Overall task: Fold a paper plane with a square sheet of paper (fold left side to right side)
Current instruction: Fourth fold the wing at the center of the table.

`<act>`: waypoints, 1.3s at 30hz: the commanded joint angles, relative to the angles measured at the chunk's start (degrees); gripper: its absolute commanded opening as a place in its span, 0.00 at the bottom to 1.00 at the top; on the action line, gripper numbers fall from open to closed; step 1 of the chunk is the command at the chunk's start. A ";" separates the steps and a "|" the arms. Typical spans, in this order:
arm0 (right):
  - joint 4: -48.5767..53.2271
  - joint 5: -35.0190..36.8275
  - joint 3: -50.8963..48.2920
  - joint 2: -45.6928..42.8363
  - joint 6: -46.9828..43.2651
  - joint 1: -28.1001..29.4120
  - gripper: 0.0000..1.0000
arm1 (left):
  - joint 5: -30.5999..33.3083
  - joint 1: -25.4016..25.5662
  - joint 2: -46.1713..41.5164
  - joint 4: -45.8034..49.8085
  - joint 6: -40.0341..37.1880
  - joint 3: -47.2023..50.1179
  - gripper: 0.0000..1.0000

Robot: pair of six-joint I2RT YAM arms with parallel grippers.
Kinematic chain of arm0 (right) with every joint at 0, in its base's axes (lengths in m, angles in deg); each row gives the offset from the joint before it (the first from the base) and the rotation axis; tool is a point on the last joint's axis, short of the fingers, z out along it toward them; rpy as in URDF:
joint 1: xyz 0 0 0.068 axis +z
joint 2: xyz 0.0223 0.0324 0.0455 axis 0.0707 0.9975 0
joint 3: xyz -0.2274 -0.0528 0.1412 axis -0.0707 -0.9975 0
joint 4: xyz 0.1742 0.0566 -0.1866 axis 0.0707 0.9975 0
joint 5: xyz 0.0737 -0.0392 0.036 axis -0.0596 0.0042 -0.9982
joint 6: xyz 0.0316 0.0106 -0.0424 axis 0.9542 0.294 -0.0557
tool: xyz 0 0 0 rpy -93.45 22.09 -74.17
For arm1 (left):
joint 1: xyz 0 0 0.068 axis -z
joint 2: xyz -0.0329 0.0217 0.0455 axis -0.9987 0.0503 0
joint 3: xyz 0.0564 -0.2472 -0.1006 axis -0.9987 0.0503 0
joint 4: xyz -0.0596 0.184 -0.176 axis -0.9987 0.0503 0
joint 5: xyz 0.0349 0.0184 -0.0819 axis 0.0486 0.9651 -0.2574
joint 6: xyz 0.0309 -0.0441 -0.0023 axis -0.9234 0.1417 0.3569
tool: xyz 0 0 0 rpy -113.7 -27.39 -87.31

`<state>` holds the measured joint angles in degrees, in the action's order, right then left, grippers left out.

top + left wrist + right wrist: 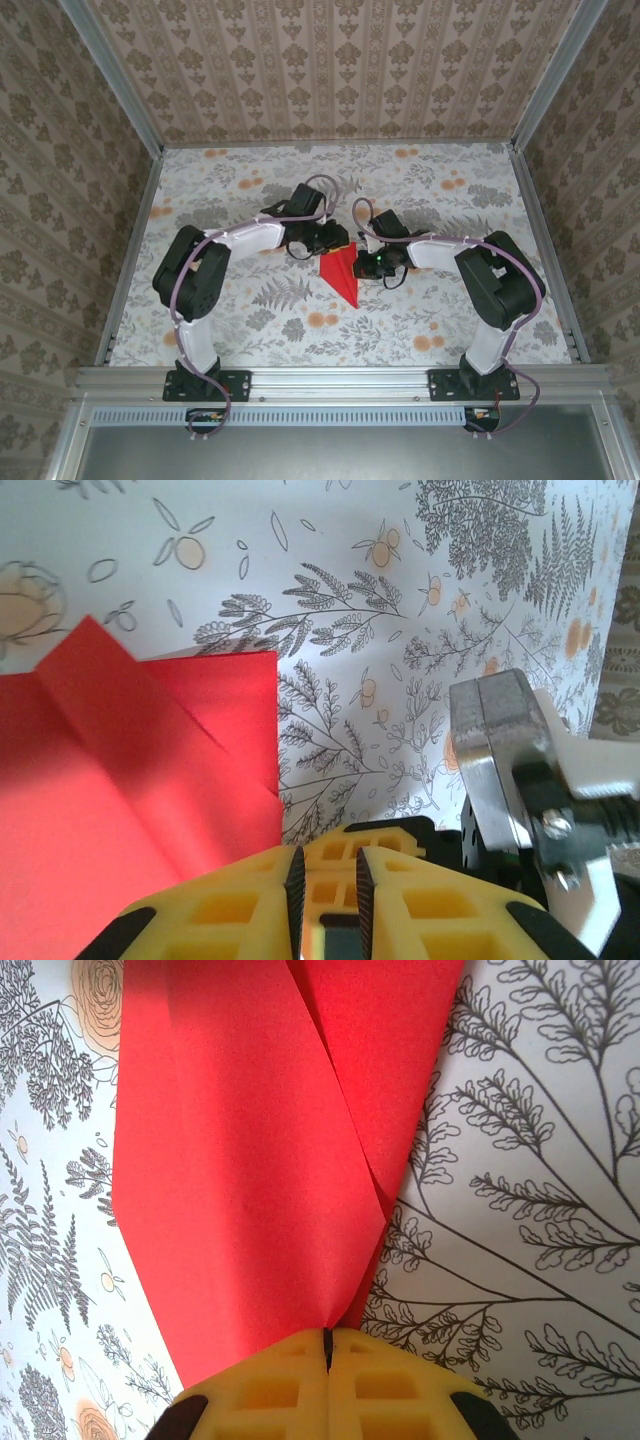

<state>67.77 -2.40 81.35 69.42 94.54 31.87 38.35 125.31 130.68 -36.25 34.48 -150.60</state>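
At mid-table the right gripper [327, 1338], pressed together, seemingly pinches the red paper plane [240, 1160]. The left gripper [327, 865] stands slightly parted beside it.

Red paper plane [250, 1160] in the closed tool [327, 1345]

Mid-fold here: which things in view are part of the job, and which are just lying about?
Part of the job:
red paper sheet, partly folded
left pincer
right pincer, shut on the paper's tip

Just there:
floral tablecloth
patterned walls
metal rail
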 commanded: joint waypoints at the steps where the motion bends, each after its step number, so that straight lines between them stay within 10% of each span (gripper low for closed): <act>1: 4.08 2.24 0.33 1.87 -1.17 0.62 0.00 | -1.93 0.62 3.22 0.92 -1.41 -1.58 0.23; 31: 5.89 2.37 1.85 0.91 -1.86 0.58 0.00 | 1.94 0.47 7.49 1.43 -1.94 4.47 0.22; 39: 7.70 2.63 2.68 -6.79 -1.69 0.05 0.24 | 2.47 0.47 7.39 1.01 -1.67 5.74 0.22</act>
<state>72.29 -1.03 82.77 66.95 93.25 32.07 38.48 125.66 136.66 -39.33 33.59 -147.47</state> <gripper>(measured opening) 0.234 0.221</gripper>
